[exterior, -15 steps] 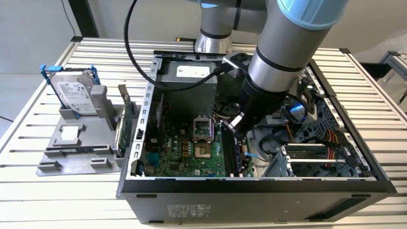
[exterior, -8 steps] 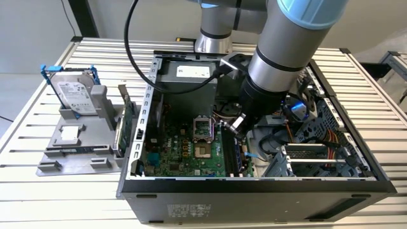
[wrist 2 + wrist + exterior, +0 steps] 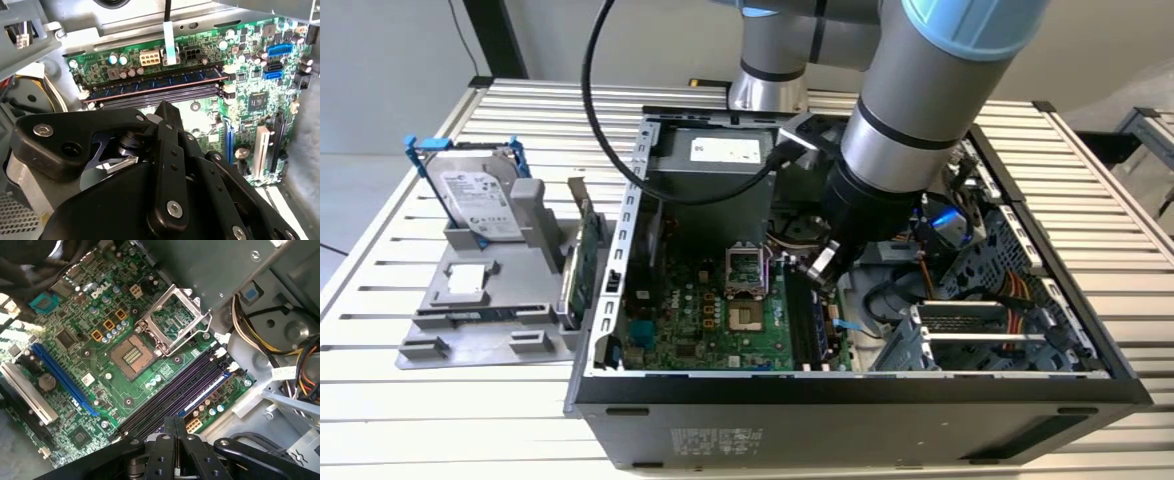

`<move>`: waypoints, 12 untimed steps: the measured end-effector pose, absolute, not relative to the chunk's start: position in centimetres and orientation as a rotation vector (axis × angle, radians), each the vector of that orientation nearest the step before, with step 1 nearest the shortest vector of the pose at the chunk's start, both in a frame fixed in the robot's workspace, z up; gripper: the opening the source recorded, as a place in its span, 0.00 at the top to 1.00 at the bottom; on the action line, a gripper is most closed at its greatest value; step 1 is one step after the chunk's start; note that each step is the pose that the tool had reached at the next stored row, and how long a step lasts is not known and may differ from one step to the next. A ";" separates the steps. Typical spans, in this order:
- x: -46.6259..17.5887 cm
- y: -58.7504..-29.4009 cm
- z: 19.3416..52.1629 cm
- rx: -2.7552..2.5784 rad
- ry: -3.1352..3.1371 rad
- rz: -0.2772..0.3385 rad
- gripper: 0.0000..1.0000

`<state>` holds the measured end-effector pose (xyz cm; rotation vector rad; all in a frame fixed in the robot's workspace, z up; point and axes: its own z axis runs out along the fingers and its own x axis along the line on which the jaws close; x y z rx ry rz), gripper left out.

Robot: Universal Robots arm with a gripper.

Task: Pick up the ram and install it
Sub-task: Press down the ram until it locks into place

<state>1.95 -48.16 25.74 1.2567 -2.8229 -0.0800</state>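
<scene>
A slatted metal tabletop (image 3: 400, 390) is seen in the exterior view, carrying an open computer case (image 3: 854, 400) with a green motherboard (image 3: 707, 320) laid flat inside. The arm (image 3: 921, 120) is lowered into the case, its claw (image 3: 823, 268) held just above the memory slots (image 3: 807, 325). The ram (image 3: 165, 80) is seen in the second wrist view seated lengthwise in one slot, beside the empty purple slots (image 3: 175, 395). The claw is pressed together. A grey holder (image 3: 480, 300) with an upright hard drive (image 3: 480, 200) is placed on the tabletop at the exterior view's left
</scene>
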 end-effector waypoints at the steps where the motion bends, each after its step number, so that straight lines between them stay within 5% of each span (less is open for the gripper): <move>1: 2.0 -48.2 25.7 1.274 -2.815 -0.079 1.00; 12: 2.0 -48.2 25.7 1.469 -2.726 -0.078 1.00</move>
